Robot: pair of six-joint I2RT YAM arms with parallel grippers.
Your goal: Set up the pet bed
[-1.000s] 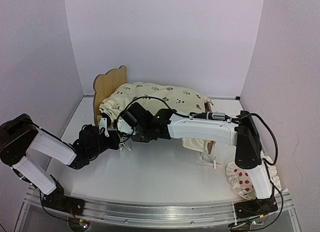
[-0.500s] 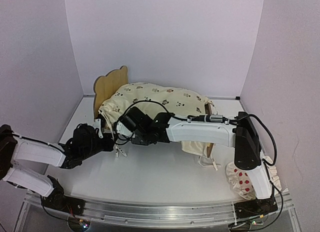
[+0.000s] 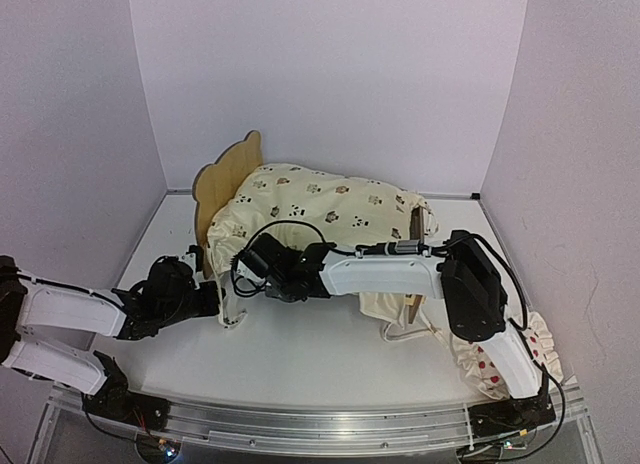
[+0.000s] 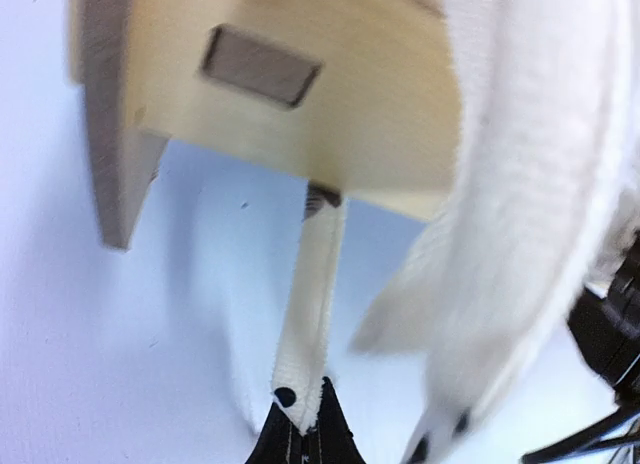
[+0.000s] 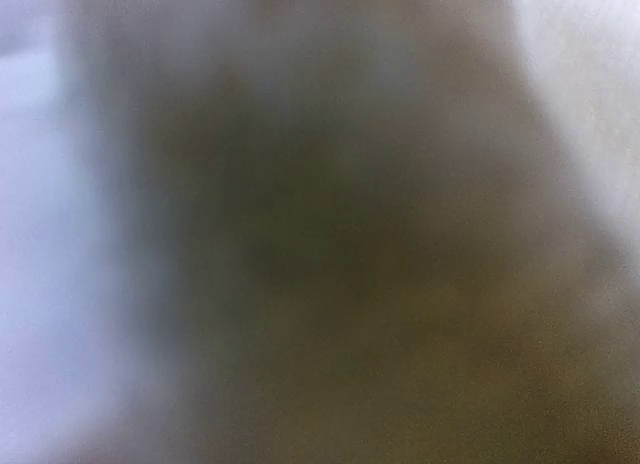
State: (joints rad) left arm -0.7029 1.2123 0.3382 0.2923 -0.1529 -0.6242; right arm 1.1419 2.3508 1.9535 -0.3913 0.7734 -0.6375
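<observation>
- bed (image 3: pixel 226 179) back-left of the table
- cover (image 3: pixel 320 204) draped on it, pillow (image 3: pixel 488 362) near-right, off it
- left gripper (image 4: pixel 303 436) pinched on tie (image 4: pixel 312 304) at the bed corner
- right gripper (image 3: pixel 252 274) at that corner, can't tell its jaws, wrist view all blur
- I'd say the cover is being fastened, pillow yet to go

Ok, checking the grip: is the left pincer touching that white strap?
Touching. The left wrist view shows the end of the white strap pinched between the dark tips of the left pincer.

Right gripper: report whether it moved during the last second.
Yes. The right gripper has moved down toward the table.
</observation>
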